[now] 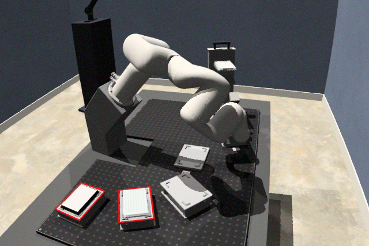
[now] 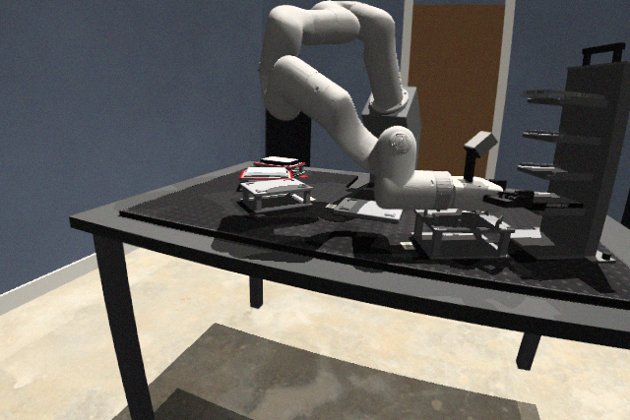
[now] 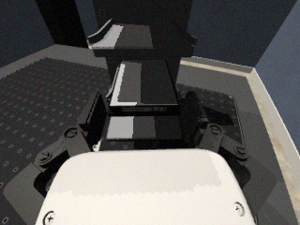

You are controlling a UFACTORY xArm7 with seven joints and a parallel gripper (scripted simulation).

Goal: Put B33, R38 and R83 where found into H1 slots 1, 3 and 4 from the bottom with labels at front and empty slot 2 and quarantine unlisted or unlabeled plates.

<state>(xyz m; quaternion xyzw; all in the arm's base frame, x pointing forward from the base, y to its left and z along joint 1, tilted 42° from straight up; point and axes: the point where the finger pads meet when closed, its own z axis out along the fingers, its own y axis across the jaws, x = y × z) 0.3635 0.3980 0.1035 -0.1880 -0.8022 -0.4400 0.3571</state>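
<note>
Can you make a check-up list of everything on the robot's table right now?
Surface: dark perforated deck on a black table.
Job's things: plate hotel with shelves; a dark plate on its bottom shelf; one plate each in two red-edged nests; three other nests without plates.
Clutter: nothing seen.
Grippers: gripper open, its fingers either side of the dark plate's front end, holding nothing.
Cables: nothing seen.
Surroundings: blue walls, brown door, black pedestal carrying a small arm.
</note>
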